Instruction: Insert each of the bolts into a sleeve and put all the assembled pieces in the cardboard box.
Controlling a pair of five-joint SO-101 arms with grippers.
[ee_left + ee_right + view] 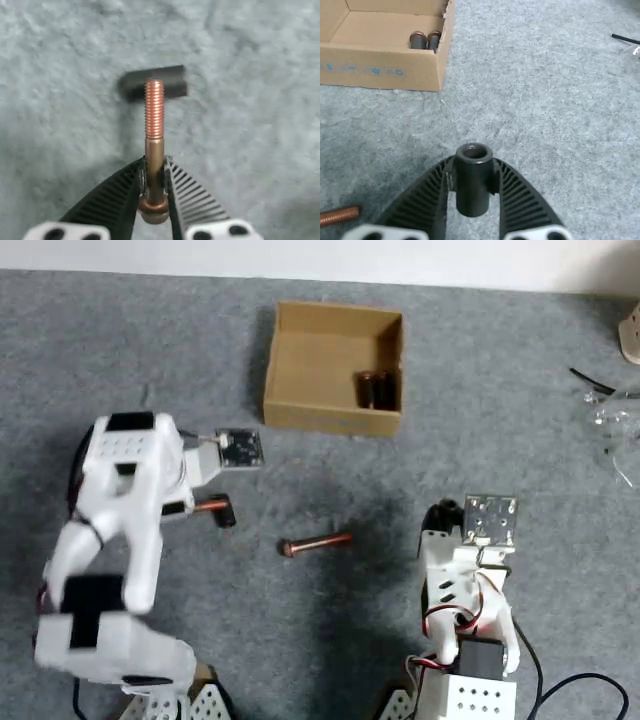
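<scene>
Bolt [154, 115] number one sits in my left gripper [155, 164], which is clenched on the plain shank just above the head. That leaves the whole threaded end free and sticking out ahead of the fingers. In the left wrist view its tip lines up over a black sleeve on the carpet [172, 82], upper middle of that frame. The sleeve lies crosswise to the bolt, and I cannot tell whether the two touch. I judge the head-end hold is meant to keep the thread clear for insertion.

My right gripper [473, 167] is grasping a second sleeve [472, 185] by its sides, with the open bore turned up towards the wrist camera. I read that as offering the hole for a bolt to go in. In the high view a loose bolt [315, 543] lies flat on the grey carpet [520, 390] at centre frame, between the two arms and apart from both.

The cardboard box [330, 418] stands open at the upper middle of the high view. Two assembled pieces [378, 390] stand side by side in its right-hand corner against the wall, and the rest of its floor is bare. By my count, two pairs remain to be joined and boxed.
</scene>
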